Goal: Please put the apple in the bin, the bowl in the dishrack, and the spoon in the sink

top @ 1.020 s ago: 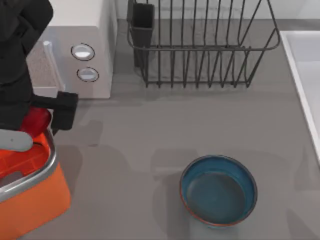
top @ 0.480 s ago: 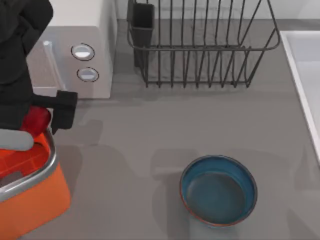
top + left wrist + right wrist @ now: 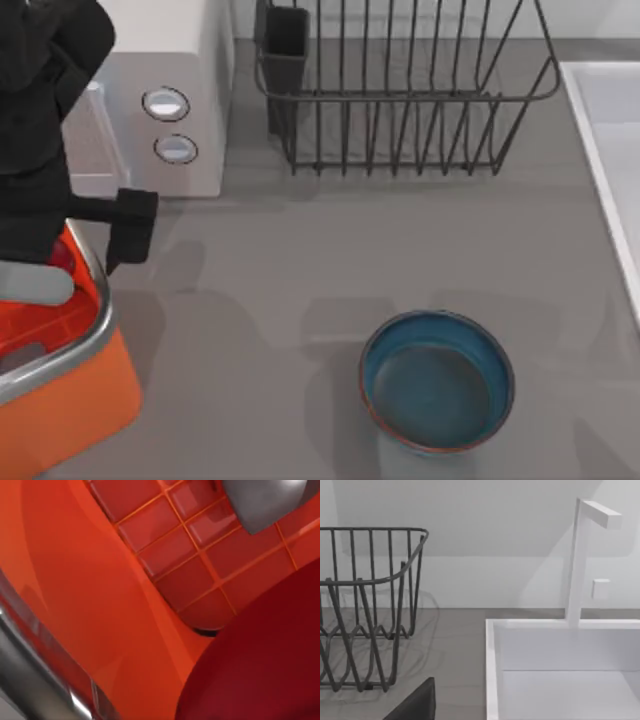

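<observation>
On grey table [image 3: 300, 260]: bowl [image 3: 437, 381], dishrack [image 3: 400, 90].

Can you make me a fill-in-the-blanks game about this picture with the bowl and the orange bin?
1. The bowl sits on the ___.
2. The left end effector hangs over the ___ bin.
3. The microwave has ___ round knobs.
4. The apple in the left wrist view is ___.

Missing words: table; orange; two; red
</observation>
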